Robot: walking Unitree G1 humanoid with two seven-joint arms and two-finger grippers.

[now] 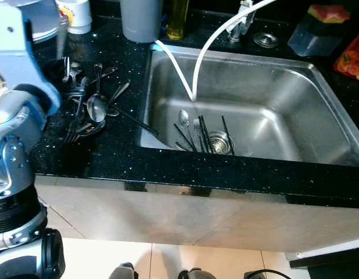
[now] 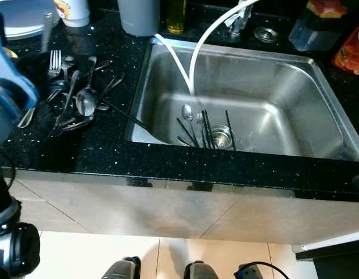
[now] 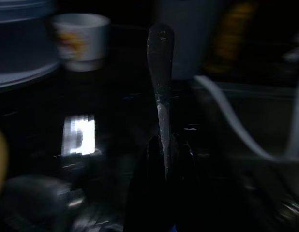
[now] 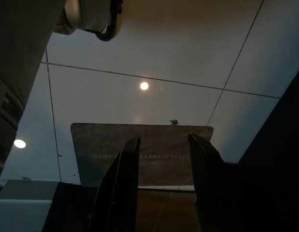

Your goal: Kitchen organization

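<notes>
A heap of spoons and forks [image 1: 89,110] lies on the black counter [image 1: 110,160] left of the steel sink [image 1: 272,87]. More cutlery [image 1: 200,136], a spoon, a fork and dark sticks, rests in the sink beside the drain [image 1: 219,141]. My left arm [image 1: 17,87] reaches over the counter at the far left. In the left wrist view my left gripper [image 3: 164,166] is shut on a metal utensil handle [image 3: 160,72] that stands upright between the fingers. My right gripper [image 4: 164,140] hangs open over the floor, holding nothing.
A white hose [image 1: 208,46] loops from the tap into the sink. A grey container [image 1: 140,20], a white cup [image 1: 75,14], a plate [image 1: 43,20] and a yellow bottle [image 1: 179,17] stand along the back. A floor mat [image 4: 140,154] lies below.
</notes>
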